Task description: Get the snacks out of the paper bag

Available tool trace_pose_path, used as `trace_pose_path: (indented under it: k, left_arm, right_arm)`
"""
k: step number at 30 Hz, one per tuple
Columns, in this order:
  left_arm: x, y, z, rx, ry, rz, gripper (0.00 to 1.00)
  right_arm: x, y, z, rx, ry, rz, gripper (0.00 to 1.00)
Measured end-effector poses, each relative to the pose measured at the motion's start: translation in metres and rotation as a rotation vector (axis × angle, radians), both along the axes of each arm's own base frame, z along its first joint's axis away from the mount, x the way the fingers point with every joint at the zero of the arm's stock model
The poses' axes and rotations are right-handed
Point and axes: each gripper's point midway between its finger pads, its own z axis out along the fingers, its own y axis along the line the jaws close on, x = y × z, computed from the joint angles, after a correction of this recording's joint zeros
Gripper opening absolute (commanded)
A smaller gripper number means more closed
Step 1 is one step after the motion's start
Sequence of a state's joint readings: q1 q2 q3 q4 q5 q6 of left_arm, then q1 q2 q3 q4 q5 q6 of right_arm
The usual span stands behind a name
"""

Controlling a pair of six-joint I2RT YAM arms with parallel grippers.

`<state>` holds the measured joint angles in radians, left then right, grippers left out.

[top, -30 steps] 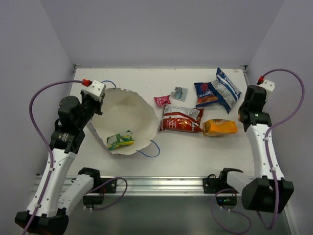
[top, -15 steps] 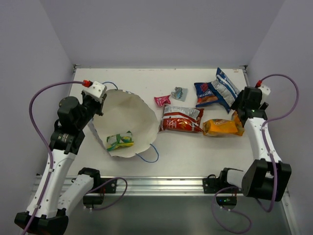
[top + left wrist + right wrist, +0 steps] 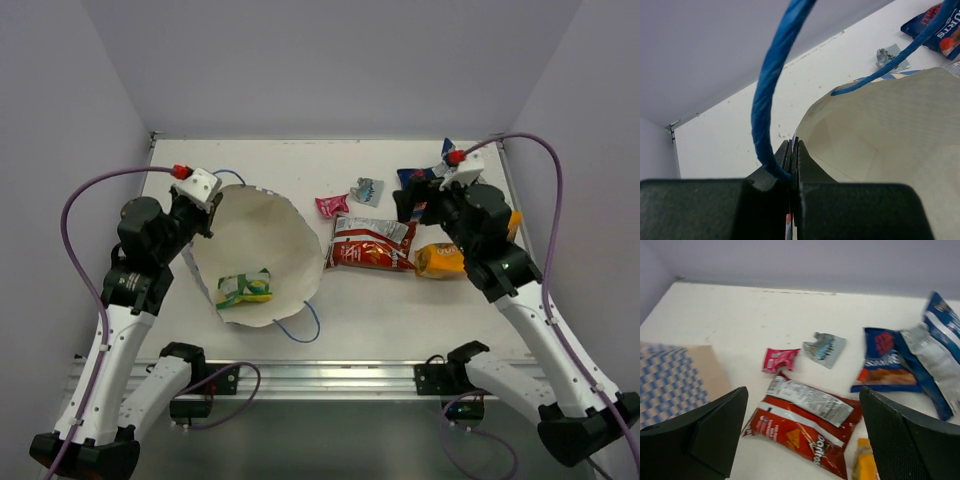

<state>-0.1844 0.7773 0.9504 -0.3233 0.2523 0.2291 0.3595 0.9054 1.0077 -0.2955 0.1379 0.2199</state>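
At paper bag point(image 3: 880, 135) rim, left gripper point(image 3: 794, 152) clamped

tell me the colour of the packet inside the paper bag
The packet in the paper bag is green with yellow; top external view shows it best.

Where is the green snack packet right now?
In the top view, the green packet lies inside the open paper bag, left of the red packet.

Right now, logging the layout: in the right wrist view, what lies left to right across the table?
Blue-checkered white paper bag, small pink foil packet, small silvery-teal foil packet, dark blue foil packet, blue-white foil packet. Omitted for overlap: red-silver foil packet, orange foil packet.
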Motion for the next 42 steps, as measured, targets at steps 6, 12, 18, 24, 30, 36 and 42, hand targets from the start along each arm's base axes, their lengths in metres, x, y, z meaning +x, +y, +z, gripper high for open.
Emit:
trace_pose_path:
  k: [6,12,18,24,30,36,42]
  left_arm:
    - [0.001,-0.009,-0.001,0.019,0.001,-0.060,0.00]
    - [0.001,-0.017,-0.004,0.045,0.000,-0.121,0.00]
    - [-0.001,-0.023,-0.007,0.061,0.001,-0.167,0.00]
    - [-0.009,-0.027,0.001,0.065,-0.033,-0.204,0.00]
    - [-0.016,-0.029,0.002,0.062,-0.035,-0.223,0.00]
    - [-0.021,-0.031,0.003,0.059,-0.036,-0.238,0.00]
    - [-0.023,-0.033,0.003,0.054,-0.034,-0.256,0.00]
  right_arm:
    - [-0.045,0.132,0.018,-0.114,-0.083,0.516,0.96]
    - [-0.115,0.235,-0.028,-0.266,-0.079,0.951,0.96]
    - [-0.148,0.300,-0.059,-0.404,-0.094,1.149,0.96]
    - [-0.149,0.335,-0.080,-0.473,-0.095,1.233,0.96]
    - [-0.151,0.371,-0.107,-0.538,-0.093,1.304,0.99]
    - [-0.170,0.386,-0.150,-0.610,-0.046,1.391,0.99]
    - [-0.175,0.389,-0.183,-0.666,0.009,1.419,0.99]
